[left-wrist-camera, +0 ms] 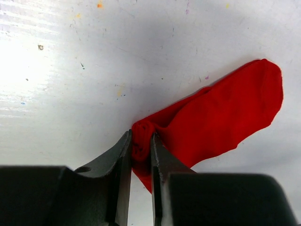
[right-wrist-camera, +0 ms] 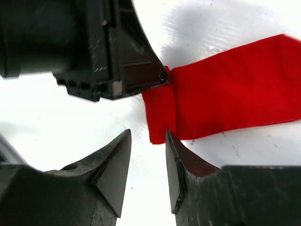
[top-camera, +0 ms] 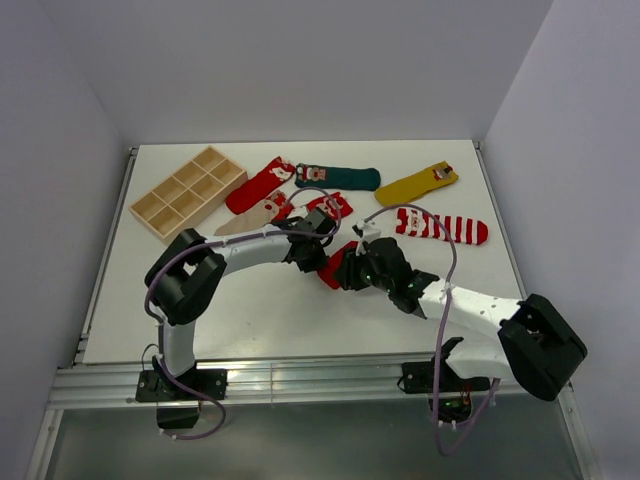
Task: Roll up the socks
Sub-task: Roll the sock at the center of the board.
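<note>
Where left pincer [left-wrist-camera: 141, 140] pinches it, red sock [left-wrist-camera: 221, 113] bunches, rest flat.

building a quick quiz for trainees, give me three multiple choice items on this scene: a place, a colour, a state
1. Where on the table is the wooden tray? A far left B near right C between the arm bases
2. What colour is the sock the left claw pinches? A green B red C yellow
3. How is the right claw? A shut on a sock B out of view C open
Answers: 1 A, top view shows it far left; 2 B, red fabric sits between its fingers; 3 C, its fingers stand apart, gripping nothing.
</note>
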